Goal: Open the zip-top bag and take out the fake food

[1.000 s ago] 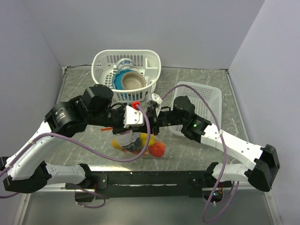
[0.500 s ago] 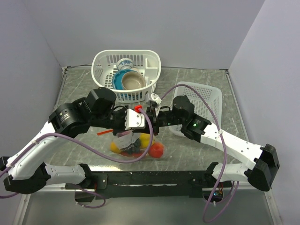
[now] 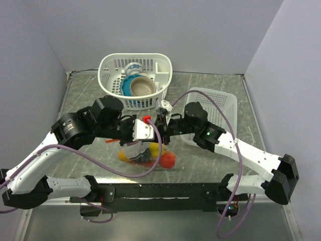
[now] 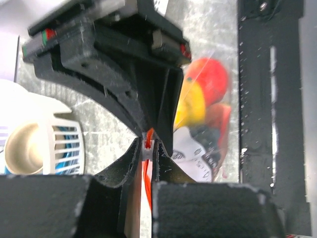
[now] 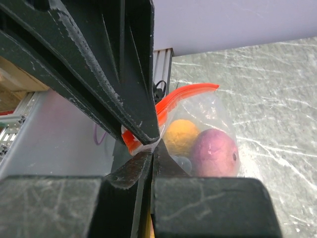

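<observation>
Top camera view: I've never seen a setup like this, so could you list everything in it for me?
zip-top bag: one, clear with a red-orange zip strip, mid-table in front of the round basket, held at its strip by both grippers.
fake food: several pieces, yellow, red-orange, purple and dark, all inside the bag.
round basket: one, white, at the back of the table.
bowls: about three, one beige inside, one blue, one blue-and-white patterned, inside the round basket.
tray: one, white mesh, on the right side of the table.
table: one, grey marbled.
left gripper: one, black, pinched shut on the zip strip.
right gripper: one, black, pinched shut on the bag's mouth, facing the left one.
</observation>
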Controlling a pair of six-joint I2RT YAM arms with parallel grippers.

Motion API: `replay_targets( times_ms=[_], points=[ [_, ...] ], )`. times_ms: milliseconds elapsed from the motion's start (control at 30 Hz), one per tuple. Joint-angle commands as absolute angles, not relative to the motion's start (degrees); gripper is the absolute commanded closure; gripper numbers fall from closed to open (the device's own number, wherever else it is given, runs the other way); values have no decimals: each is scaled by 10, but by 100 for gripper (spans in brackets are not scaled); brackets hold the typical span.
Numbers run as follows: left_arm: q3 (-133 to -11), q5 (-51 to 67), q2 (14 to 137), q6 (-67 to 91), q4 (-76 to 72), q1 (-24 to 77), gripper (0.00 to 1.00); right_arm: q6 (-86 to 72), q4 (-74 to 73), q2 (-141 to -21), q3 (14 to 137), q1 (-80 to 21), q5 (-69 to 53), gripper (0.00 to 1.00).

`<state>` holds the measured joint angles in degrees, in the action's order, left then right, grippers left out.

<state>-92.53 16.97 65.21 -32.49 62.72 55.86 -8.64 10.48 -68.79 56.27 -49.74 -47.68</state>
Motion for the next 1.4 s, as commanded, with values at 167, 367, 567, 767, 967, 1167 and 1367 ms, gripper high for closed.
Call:
replay_targets(
  times_ms=[167, 367, 567, 767, 967, 1167, 1367],
  points=[
    [-816, 91, 603, -363, 593, 534, 98, -59, 105, -635, 603, -483, -473, 100],
    [-843, 117, 615, -394, 620, 463, 98, -58, 105, -610, 589, -457, -465, 100],
    [-799, 166, 616, -467, 637, 307, 99, -84, 157, -587, 564, -408, -416, 100],
    [-788, 233, 673, -548, 678, 130, 98, -118, 228, -599, 536, -385, -354, 100],
    [-823, 286, 732, -599, 702, 6, 98, -148, 265, -643, 537, -380, -335, 100],
    [-846, 299, 758, -614, 683, -55, 98, -162, 286, -699, 553, -379, -327, 100],
    [-909, 335, 790, -587, 672, -83, 98, -155, 296, -765, 597, -379, -299, 100]
  ],
)
